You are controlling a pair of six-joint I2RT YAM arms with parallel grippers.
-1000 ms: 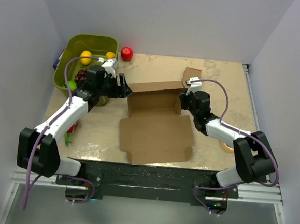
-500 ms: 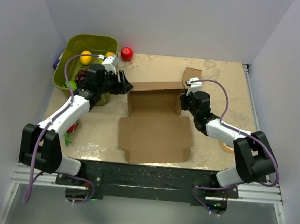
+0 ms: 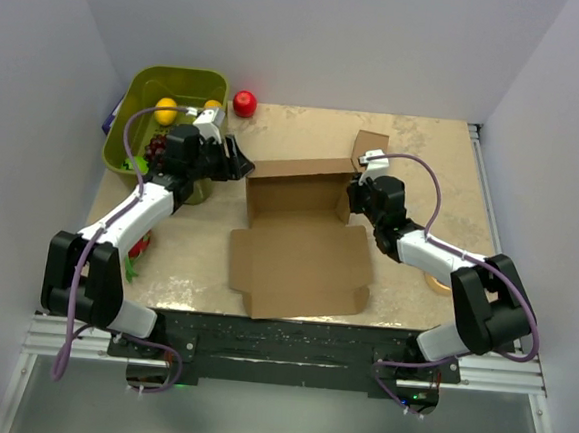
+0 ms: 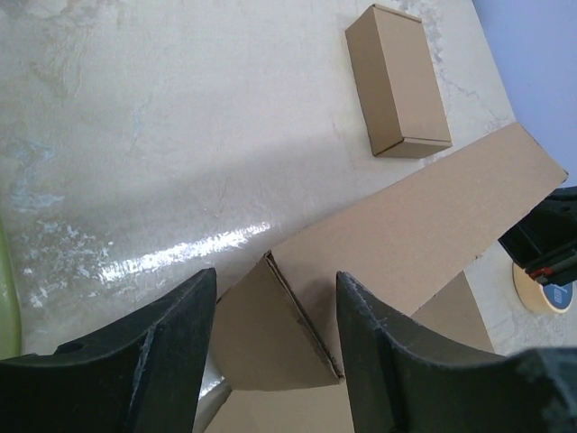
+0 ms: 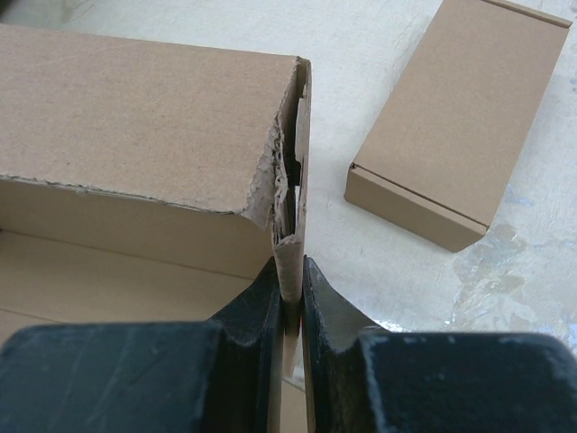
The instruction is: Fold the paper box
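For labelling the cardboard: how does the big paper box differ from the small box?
The paper box is large and open, back wall raised; the small box is far smaller, closed, lying flat. The right claw pinches the paper box; the small box is untouched. Both plain brown cardboard.

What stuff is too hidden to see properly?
- Top view: left arm covers part of the green bin inside.
- Top view: red item mostly under that arm.
- Left wrist view: tape roll cut by the edge.
- Right wrist view: right hand covers the paper box wall's lower end.
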